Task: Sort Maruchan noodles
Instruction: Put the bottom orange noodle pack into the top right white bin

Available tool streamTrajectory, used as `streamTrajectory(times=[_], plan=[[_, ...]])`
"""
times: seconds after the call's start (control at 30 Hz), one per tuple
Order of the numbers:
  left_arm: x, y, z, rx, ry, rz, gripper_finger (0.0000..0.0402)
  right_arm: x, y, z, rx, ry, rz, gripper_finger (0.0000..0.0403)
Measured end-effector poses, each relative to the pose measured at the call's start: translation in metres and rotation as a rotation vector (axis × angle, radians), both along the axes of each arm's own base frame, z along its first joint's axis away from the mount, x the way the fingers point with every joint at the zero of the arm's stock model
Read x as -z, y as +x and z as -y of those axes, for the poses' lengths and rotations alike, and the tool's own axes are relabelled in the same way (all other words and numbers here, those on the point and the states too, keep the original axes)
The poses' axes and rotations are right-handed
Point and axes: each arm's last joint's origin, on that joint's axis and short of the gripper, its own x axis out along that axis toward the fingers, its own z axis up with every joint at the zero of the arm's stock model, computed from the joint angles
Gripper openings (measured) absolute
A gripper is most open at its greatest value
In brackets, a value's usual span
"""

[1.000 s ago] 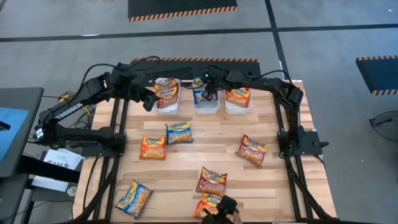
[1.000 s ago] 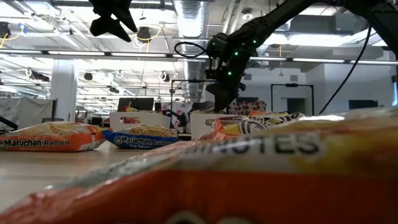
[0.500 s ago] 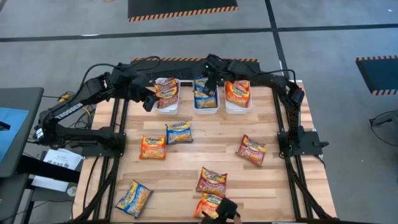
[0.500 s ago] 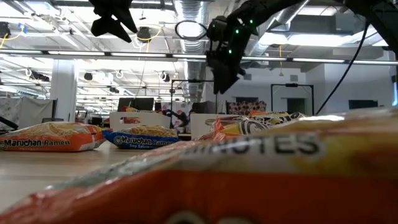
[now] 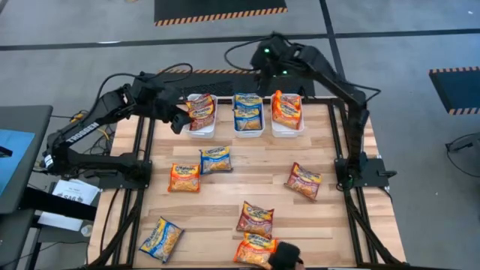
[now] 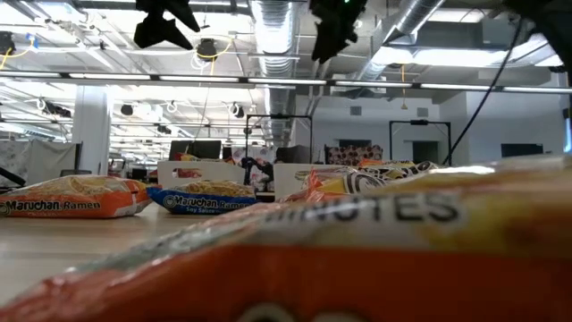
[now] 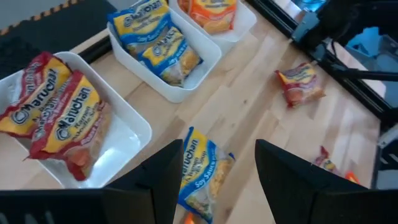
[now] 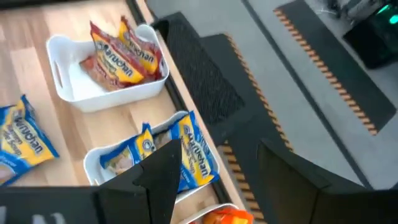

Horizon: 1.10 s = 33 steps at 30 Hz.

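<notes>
Inside middle bin, two blue packets, overlapping, long axes crosswise

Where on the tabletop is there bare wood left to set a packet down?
Bare wood lies between the blue packet and the red packet, and along the table's right edge. The three bins and the near-edge packets are crowded.

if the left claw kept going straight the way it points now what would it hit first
Probably the blue noodle packet lying on the table, which sits between the open left claw's fingers in its wrist view. Depth is unclear, so that is a best guess.
</notes>
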Motion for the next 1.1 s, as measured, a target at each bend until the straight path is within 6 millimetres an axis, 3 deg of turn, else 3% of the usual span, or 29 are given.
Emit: streamTrajectory(times=[0.1,0.23,0.37,0.5,0.7,0.83,0.97,1.1], plan=[[0.001,-0.002,0.003,0.036,-0.042,-0.004,0.0185,-0.01,-0.017,-0.012,0.011,0.07,0.024,0.0233],[0.005,-0.004,0.011,0.108,-0.14,-0.034,0.0185,-0.018,-0.035,-0.031,0.017,0.287,0.058,0.0233],[0.009,-0.002,0.022,0.17,-0.169,-0.076,0.0185,-0.015,-0.035,-0.058,-0.063,0.483,0.026,0.0233],[0.015,0.002,0.035,0.253,-0.19,-0.103,0.0185,-0.004,-0.027,-0.09,-0.143,0.57,-0.106,0.0233],[0.037,0.007,0.055,0.33,-0.257,-0.173,0.0185,0.027,-0.006,-0.146,-0.245,0.651,-0.261,0.0233],[0.056,0.01,0.065,0.347,-0.311,-0.235,0.0185,0.059,0.003,-0.174,-0.246,0.693,-0.395,0.0233],[0.071,0.015,0.072,0.354,-0.347,-0.247,0.0185,0.089,0.011,-0.196,-0.263,0.757,-0.441,0.0233],[0.08,0.018,0.078,0.354,-0.377,-0.255,0.0185,0.098,0.01,-0.206,-0.321,0.829,-0.381,0.0233]])
